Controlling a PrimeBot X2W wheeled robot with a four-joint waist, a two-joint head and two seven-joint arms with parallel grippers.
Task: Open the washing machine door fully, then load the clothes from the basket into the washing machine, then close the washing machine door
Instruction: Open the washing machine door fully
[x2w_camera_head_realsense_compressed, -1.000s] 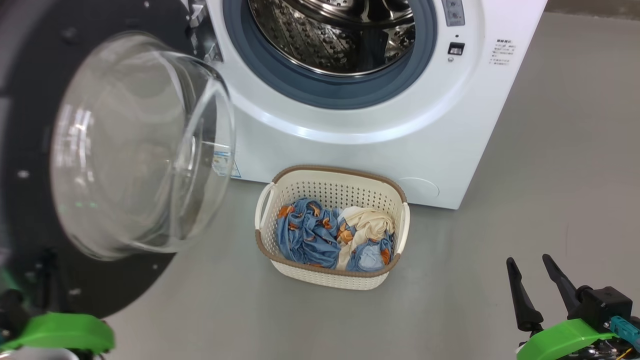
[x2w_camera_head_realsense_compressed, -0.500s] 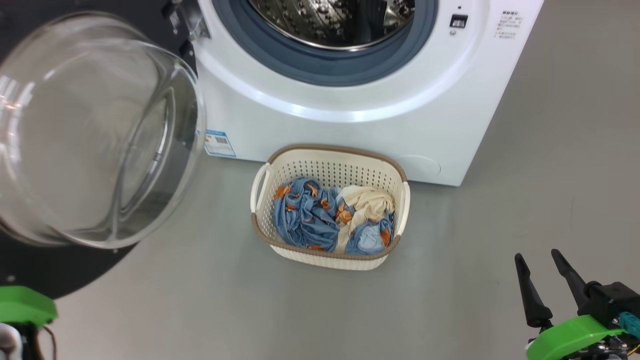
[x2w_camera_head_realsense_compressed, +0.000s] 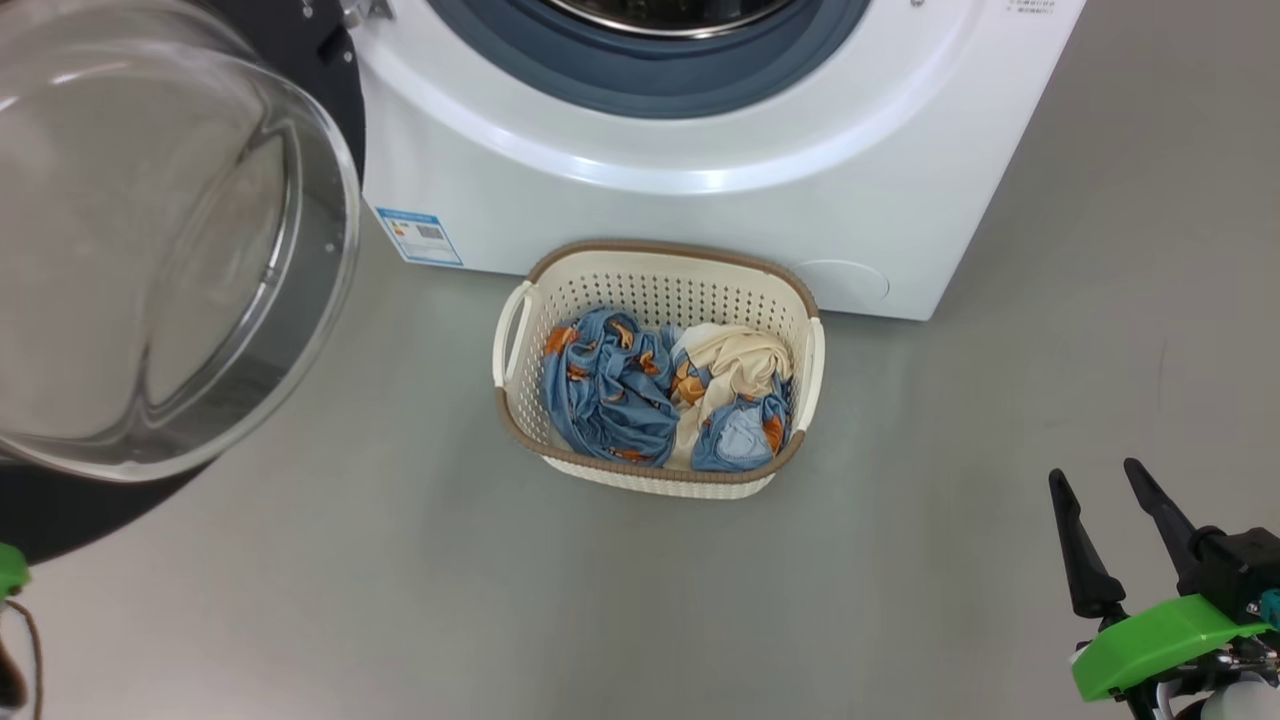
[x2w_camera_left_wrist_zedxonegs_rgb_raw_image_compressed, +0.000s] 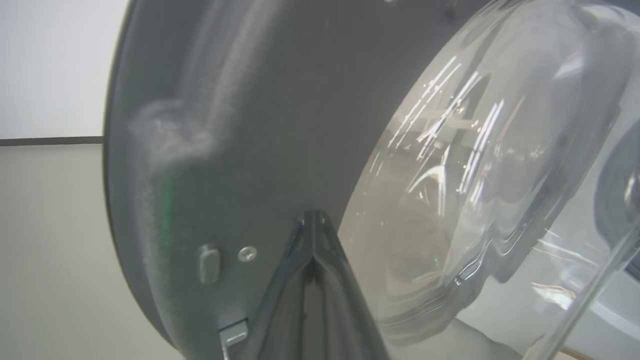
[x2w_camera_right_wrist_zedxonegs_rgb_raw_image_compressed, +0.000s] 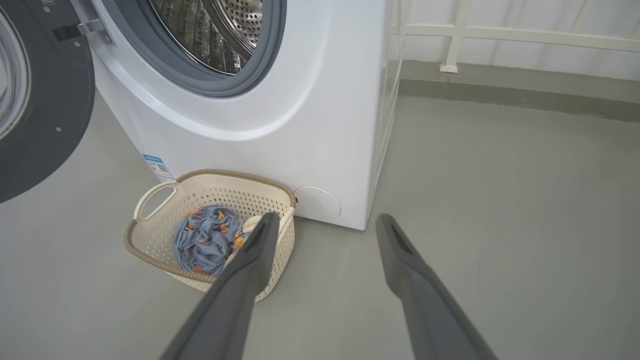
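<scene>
Clothes (x2w_camera_head_realsense_compressed: 640, 400) heaped in basket (x2w_camera_head_realsense_compressed: 660, 290) on floor (x2w_camera_head_realsense_compressed: 400, 580), just before washer (x2w_camera_head_realsense_compressed: 650, 210), door (x2w_camera_head_realsense_compressed: 170, 250) swung wide at left. Left fingers (x2w_camera_left_wrist_zedxonegs_rgb_raw_image_compressed: 292, 285) pressed shut at door's dark inner rim, holding nothing. Right fingers (x2w_camera_head_realsense_compressed: 1072, 550) spread wide, empty, well apart from basket. Likely light, limp, prone to trail: best pinched deep at a raised fold of the blue bundle, not an edge.
</scene>
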